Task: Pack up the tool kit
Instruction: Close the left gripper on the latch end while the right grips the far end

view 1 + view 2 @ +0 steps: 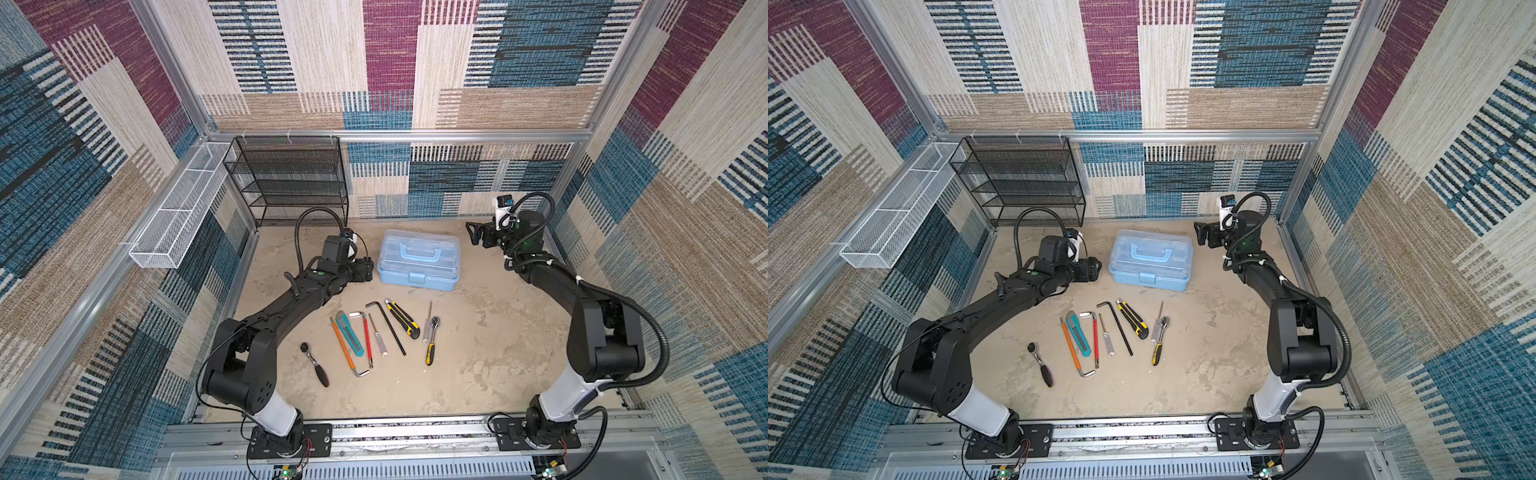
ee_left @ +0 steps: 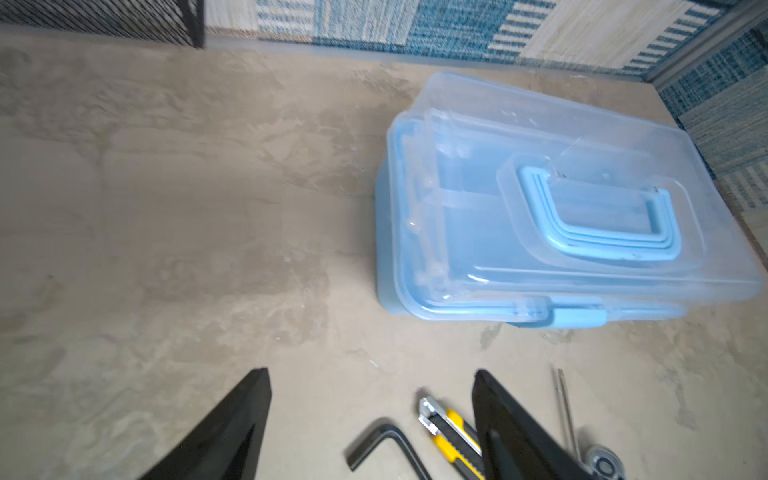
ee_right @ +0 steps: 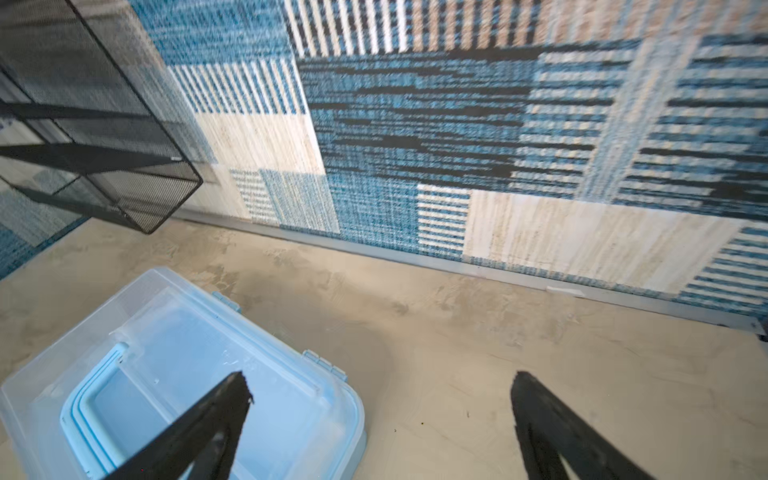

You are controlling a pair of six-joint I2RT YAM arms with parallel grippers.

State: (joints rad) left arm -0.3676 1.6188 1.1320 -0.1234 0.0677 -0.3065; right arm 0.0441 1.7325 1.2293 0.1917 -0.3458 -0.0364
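Left pincer (image 2: 370,371) parted, toolbox (image 2: 540,232) edge ahead, bare tabletop (image 2: 166,208) between.

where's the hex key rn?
In both top views the hex key lies centre, just in front of the toolbox, between the clear-handled screwdriver on its left and the yellow knife.

Shut lt-blue toolbox (image 2: 419,257) w/ clear lid (image 2: 623,137) at 1 o'clock from L gripper (image 2: 370,372), jaws apart, hex key (image 2: 382,440) & yellow utility knife (image 2: 446,428) seen betw jaws
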